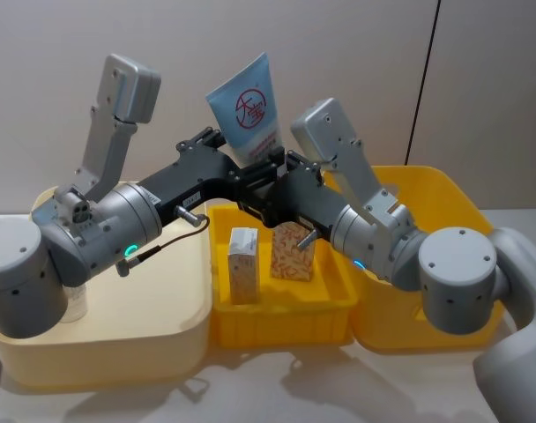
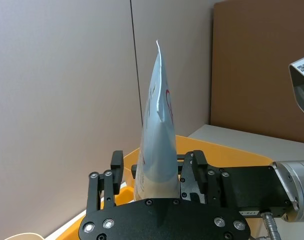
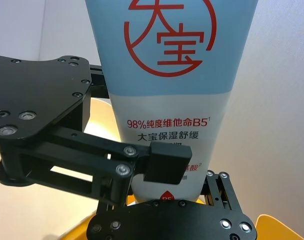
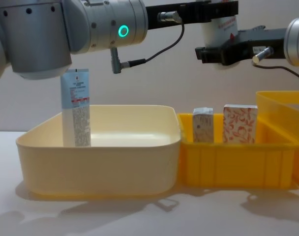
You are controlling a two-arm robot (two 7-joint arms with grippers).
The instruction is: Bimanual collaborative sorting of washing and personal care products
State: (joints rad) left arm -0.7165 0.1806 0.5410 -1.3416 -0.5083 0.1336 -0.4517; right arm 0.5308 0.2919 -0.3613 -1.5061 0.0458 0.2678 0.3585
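**Tube held by the right gripper above the bins**

The pale-blue-and-white squeeze tube (image 1: pixel 249 110) stands upright in the air, crimped end up, at about 12 o'clock from the small yellow bin (image 1: pixel 281 315). The left gripper (image 1: pixel 241 176) reaches in from 9 o'clock and the right gripper (image 1: pixel 270 174) from 3 o'clock; they meet at the tube's lower white part. In the left wrist view the left gripper's black fingers (image 2: pixel 194 170) stand open on both sides of the tube. In the right wrist view the right gripper's jaws are clamped on the tube's lower end.

Two cartons stand upright in the small yellow bin: a white carton (image 1: pixel 243 264) and, just beside it at 3 o'clock, an orange floral-patterned carton (image 1: pixel 293 251).

A second tube (image 4: pixel 75 114) stands upright in the cream tub (image 4: pixel 98 157), at the tub's 9 o'clock side. A larger yellow bin (image 1: pixel 427 256) sits at 3 o'clock of the small one.
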